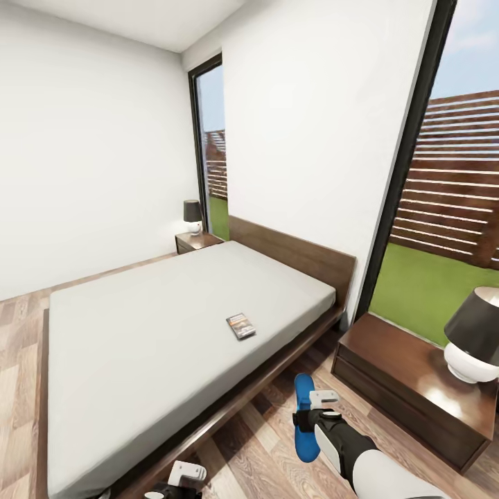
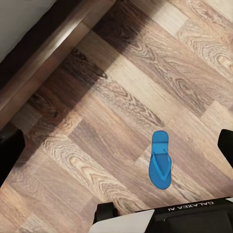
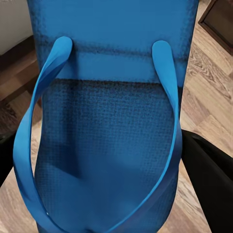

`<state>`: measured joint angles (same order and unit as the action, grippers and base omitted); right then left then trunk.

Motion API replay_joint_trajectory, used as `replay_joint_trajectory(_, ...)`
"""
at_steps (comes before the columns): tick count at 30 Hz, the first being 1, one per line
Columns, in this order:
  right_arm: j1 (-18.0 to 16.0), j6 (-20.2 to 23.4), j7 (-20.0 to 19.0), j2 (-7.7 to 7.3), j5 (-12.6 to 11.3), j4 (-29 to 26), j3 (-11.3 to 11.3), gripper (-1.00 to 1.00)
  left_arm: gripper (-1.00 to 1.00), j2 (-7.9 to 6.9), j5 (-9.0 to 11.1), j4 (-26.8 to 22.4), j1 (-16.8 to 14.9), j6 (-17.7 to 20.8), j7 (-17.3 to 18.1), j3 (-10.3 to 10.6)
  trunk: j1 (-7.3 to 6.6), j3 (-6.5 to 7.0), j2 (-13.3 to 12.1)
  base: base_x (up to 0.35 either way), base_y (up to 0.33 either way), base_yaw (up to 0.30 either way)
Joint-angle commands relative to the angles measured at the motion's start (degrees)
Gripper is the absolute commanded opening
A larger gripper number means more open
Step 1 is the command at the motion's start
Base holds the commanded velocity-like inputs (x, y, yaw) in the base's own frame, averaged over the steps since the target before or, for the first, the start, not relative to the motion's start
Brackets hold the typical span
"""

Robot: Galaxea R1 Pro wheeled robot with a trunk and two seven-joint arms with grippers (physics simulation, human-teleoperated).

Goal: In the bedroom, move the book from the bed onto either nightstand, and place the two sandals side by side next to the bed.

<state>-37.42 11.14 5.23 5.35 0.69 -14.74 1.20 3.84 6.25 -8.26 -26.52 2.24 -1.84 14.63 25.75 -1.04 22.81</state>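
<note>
Sandal (image 1: 303, 416) gripped in right claw (image 1: 308, 409) near bed (image 1: 173, 326); could slip and drop crooked. Left claw (image 1: 181, 479): empty.

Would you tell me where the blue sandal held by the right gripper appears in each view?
Head view: held sandal low, right of centre, in the right gripper, between the bed and the nightstand.
Left wrist view: a loose sandal lies flat on the planks, untouched; probably the other one of the pair.
Right wrist view: held sandal close up, straps towards the camera.
Shared landmark: the plank floor.
</note>
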Motion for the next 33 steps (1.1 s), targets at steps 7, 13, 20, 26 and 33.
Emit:
replay_joint_trajectory(7, -0.02, 0.37, 0.22, 0.01, 0.01, -0.11, 0.11, -1.00, 1.00, -0.03, 0.60, -0.08, -0.03, 0.22, -0.22, 0.49, 0.04, -0.11, 0.11, 0.016, -0.014, 0.000)
replay_joint_trajectory(13, -0.02, 0.37, 0.22, 0.01, 0.01, -0.11, 0.11, -1.00, 1.00, -0.05, 0.60, -0.08, -0.03, 0.22, -0.21, 0.49, 0.04, -0.11, 0.11, 0.002, -0.002, 0.000)
replay_joint_trajectory(20, -0.02, 0.37, 0.22, 0.01, -0.01, -0.11, 0.11, -1.00, 1.00, -0.05, 0.60, -0.08, -0.03, 0.24, -0.23, 0.49, 0.04, -0.11, 0.11, 0.000, -0.001, 0.000)
replay_joint_trajectory(26, -0.02, 0.37, 0.22, 0.01, -0.02, -0.11, 0.11, -1.00, 1.00, -0.06, 0.60, -0.08, -0.03, 0.33, -0.20, 0.49, 0.04, -0.11, 0.11, 0.000, -0.069, 0.000)
replay_joint_trajectory(33, -0.02, 0.37, 0.22, 0.01, 0.00, -0.11, 0.11, -1.00, 1.00, -0.06, 0.60, -0.08, -0.03, 0.31, -0.19, 0.49, 0.04, -0.11, 0.11, 0.000, -0.026, 0.000)
